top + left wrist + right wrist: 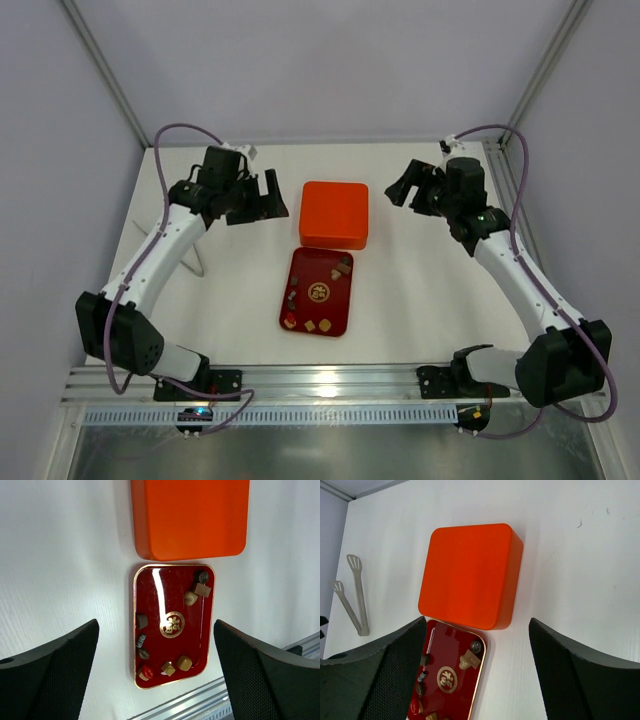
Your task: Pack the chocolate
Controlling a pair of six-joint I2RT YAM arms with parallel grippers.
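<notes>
Several small pieces of chocolate (343,265) lie scattered on a dark red tray (330,308) at the table's middle, some at its far right corner (195,592), others along its left side and near end (184,662). An orange box (335,213) with its lid on stands just beyond the tray, touching its far end. My left gripper (255,195) hovers open to the left of the box, with nothing between its fingers (155,625). Open and empty as well, my right gripper (410,185) hangs to the box's right (477,621). Both wrist views look down on the tray (447,647) and the box (467,575).
Pale tongs (357,595) lie on the white table left of the tray. An aluminium rail (320,380) runs along the near edge, close to the tray's near end (200,705). Frame posts stand at the back corners.
</notes>
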